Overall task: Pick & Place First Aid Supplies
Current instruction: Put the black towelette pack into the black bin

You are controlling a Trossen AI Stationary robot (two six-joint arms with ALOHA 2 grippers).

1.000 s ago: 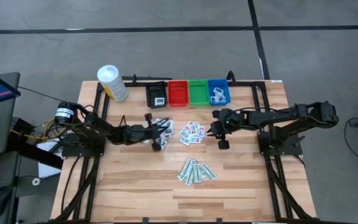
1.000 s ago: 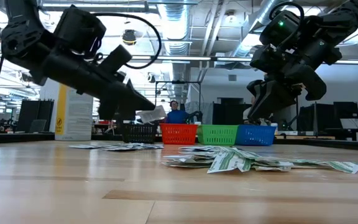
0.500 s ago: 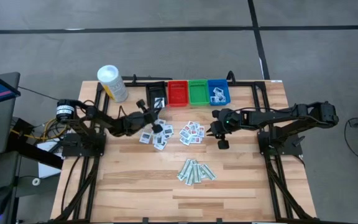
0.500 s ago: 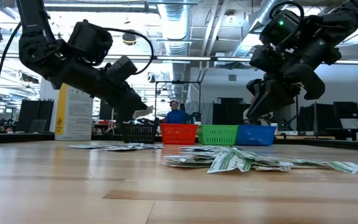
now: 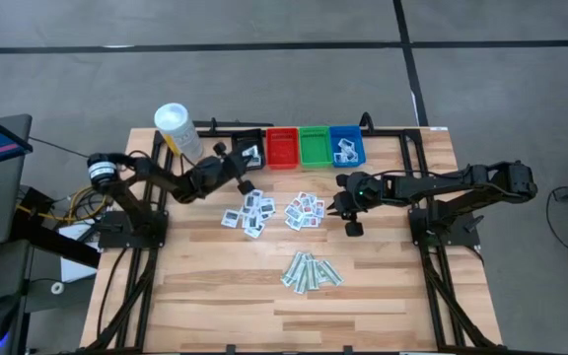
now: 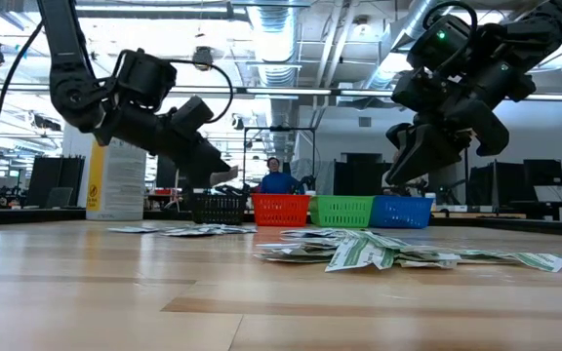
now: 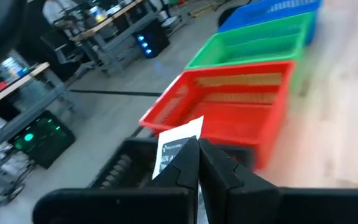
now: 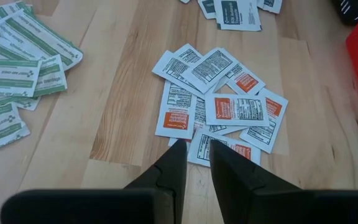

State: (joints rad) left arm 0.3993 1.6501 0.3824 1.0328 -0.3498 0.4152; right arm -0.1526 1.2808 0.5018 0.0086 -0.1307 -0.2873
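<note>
Left gripper [image 5: 242,170] at 11 o'clock on the table, over the black bin [image 5: 248,150], jaws pinched tight on one white packet [image 7: 178,144] held by its lower edge. Risk, as a judgement: the hold is thin; a quick swing could drop the packet short of the bin or into the red bin [image 5: 282,148] beside it.

Loose packets [image 5: 249,211] lie at centre; green strips [image 5: 312,270] toward 6 o'clock.

Right gripper [image 5: 348,209] hangs at 3 o'clock above the red-print packets [image 5: 305,210], fingers slightly apart, nothing held.

Against a second ago: left arm has carried the packet up from the pile toward the bins; right arm unchanged.
</note>
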